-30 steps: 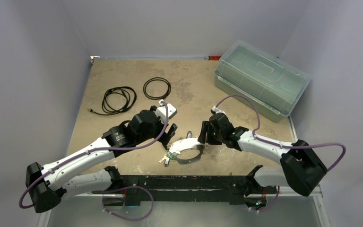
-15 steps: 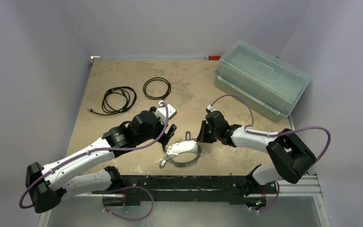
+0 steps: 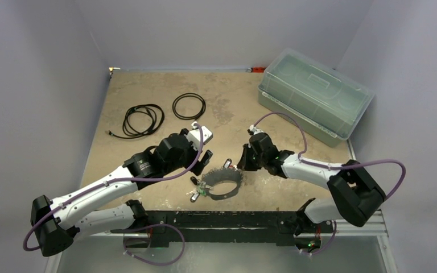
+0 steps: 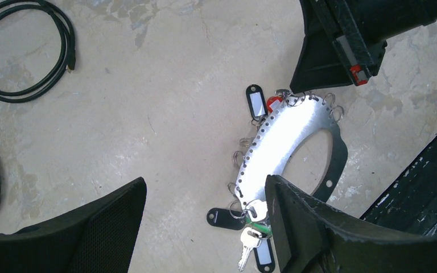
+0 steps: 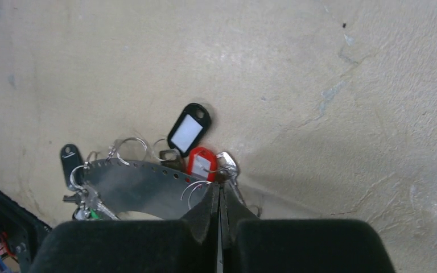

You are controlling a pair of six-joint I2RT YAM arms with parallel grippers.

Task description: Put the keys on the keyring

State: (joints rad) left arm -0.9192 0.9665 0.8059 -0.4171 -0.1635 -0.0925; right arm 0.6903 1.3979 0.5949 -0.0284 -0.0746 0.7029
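Observation:
The keyring is a pale metal oval with small rings along its punched edge, lying between both arms. Keys hang on it. A red-tagged one and a black-tagged one sit at its far end. Silver keys with green and black tags sit at its near end. My right gripper is shut on the keyring's edge beside the red tag. My left gripper hovers open over the keyring's near end, its right finger covering part of the plate.
Two black cable coils lie at the back left. A clear lidded plastic box stands at the back right. A black rail runs along the near edge, just below the keyring.
My right gripper has closed from open to fully shut at the keyring's far edge. The keyring has shifted slightly left and looks darker from above. The left arm has barely moved.

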